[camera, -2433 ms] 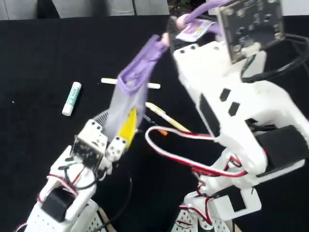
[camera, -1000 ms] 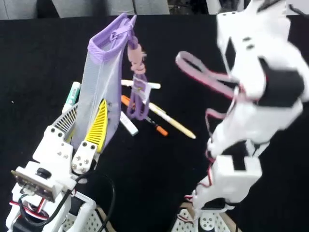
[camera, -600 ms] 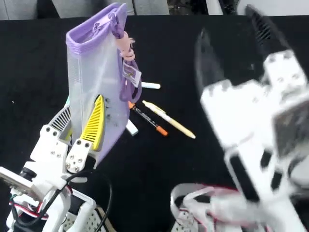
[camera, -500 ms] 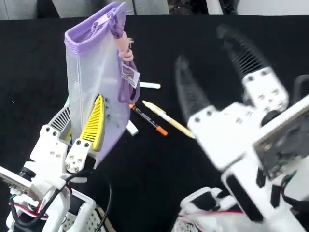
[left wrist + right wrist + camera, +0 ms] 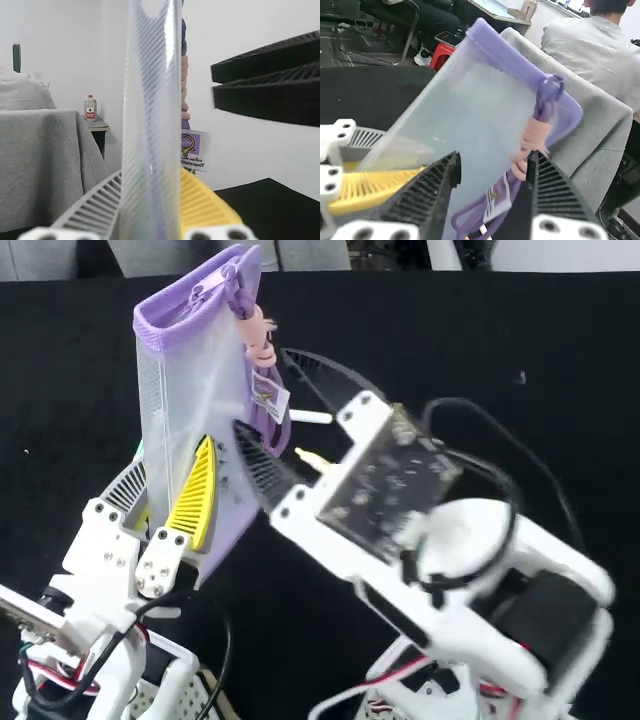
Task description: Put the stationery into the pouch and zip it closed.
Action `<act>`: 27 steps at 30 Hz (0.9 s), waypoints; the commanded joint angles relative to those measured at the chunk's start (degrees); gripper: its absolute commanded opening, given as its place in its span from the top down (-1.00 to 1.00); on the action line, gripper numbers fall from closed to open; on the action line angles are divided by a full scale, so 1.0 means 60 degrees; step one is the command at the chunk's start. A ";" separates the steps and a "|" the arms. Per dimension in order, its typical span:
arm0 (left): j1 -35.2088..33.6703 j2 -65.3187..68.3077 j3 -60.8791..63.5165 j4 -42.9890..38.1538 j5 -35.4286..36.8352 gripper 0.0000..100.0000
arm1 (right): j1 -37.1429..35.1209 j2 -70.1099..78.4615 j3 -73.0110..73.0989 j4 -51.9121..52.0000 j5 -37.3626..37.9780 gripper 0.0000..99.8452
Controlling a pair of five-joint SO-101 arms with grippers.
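A clear pouch [image 5: 190, 400] with a purple zip band stands upright above the table, and my left gripper [image 5: 175, 455] is shut on its lower part. Its yellow finger [image 5: 198, 495] and grey finger [image 5: 128, 490] press the two faces. A pink charm [image 5: 262, 335] and a purple strap with a tag [image 5: 268, 395] hang down the pouch's side. My right gripper [image 5: 262, 390] is open, its black fingers [image 5: 320, 375] right beside that strap. The right wrist view has the pouch [image 5: 470, 100] and charm [image 5: 532, 145] just beyond the gripper [image 5: 492, 160]. The pouch [image 5: 150, 100] is seen edge-on in the left wrist view.
On the black table behind the right arm lie the end of a white marker [image 5: 312, 417] and a bit of a yellow pen [image 5: 305, 455]; other stationery is hidden. The right arm's white body [image 5: 450, 570] covers the middle of the table.
The right gripper let go of the pouch's strap, swung out to the right and came back down open beside the pouch. The left gripper lifted the pouch upright and now holds it still.
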 commanded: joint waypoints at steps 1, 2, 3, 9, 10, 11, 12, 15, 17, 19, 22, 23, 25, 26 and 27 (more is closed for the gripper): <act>0.0623 0.0029 -0.0212 -0.0147 0.0103 0.90 | 0.0000 -0.0125 0.1165 -0.1597 0.0015 0.56; 0.0696 0.0029 -0.0212 -0.0147 0.0103 0.90 | 0.0190 -0.0125 0.1443 -0.1919 0.0015 0.56; 0.0740 0.0029 -0.0198 -0.0132 0.0103 0.90 | 0.0410 -0.0125 0.1692 -0.2227 0.0015 0.56; 0.0755 0.0029 -0.0212 0.0132 0.0103 0.90 | 0.1861 -0.0139 0.2806 -0.3751 0.0015 0.56; 0.0740 0.0029 -0.0212 0.0161 0.0103 0.90 | 0.1949 -0.0139 0.2806 -0.3722 0.0015 0.56; 0.0696 0.0029 -0.0198 0.0176 0.0103 0.90 | 0.1963 -0.0198 0.2762 -0.3619 0.0015 0.56; 0.0681 0.0029 -0.0198 0.0147 0.0103 0.90 | 0.1934 -0.0330 0.2689 -0.3443 0.0015 0.56; 0.0681 0.0029 -0.0168 0.0117 0.0103 0.90 | 0.1597 -0.0930 0.2498 -0.3004 0.0044 0.56; 0.0681 0.0029 -0.0125 0.0117 0.0103 0.90 | 0.1348 -0.1399 0.2557 -0.2960 0.0103 0.56; 0.0681 0.0029 -0.0125 0.0117 0.0103 0.90 | 0.1333 -0.1692 0.2747 -0.3048 0.0117 0.56; 0.0711 0.0029 -0.0198 0.0132 0.0103 0.90 | 0.1377 -0.1722 0.3231 -0.3443 0.0117 0.56; 0.0755 0.0029 -0.0198 0.0147 0.0103 0.90 | 0.1377 -0.1722 0.3480 -0.3634 0.0117 0.56; 0.0769 0.0029 -0.0198 0.0161 0.0103 0.90 | 0.1377 -0.1722 0.4037 -0.4059 0.0117 0.56; 0.0769 0.0029 -0.0198 0.0176 0.0103 0.90 | 0.1377 -0.1722 0.4271 -0.4264 0.0117 0.56; 0.0769 0.0029 -0.0198 0.0176 0.0103 0.90 | 0.1377 -0.1722 0.4462 -0.4454 0.0117 0.56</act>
